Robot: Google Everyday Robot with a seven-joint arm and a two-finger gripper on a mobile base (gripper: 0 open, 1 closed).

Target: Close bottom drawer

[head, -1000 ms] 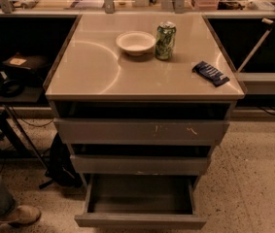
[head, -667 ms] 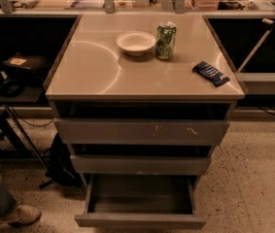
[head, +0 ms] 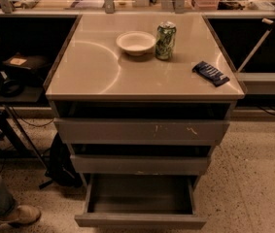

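The bottom drawer (head: 140, 220) is the narrowest of three grey drawers under the counter. It stands pulled far out toward me, its shallow tray open and empty, its plain low front panel near the lower edge of the camera view. The mid-width drawer (head: 140, 164) above it is out only a little. The widest drawer (head: 142, 130), with yellowish scratch marks, sits at the top. The gripper is not in view.
On the countertop (head: 93, 72) stand a white bowl (head: 135, 42), a green can (head: 165, 41) and a dark blue snack packet (head: 211, 73). A person's leg and shoe (head: 15, 213) are at the lower left. A dark bag (head: 61, 161) and a stand's legs are left of the cabinet.
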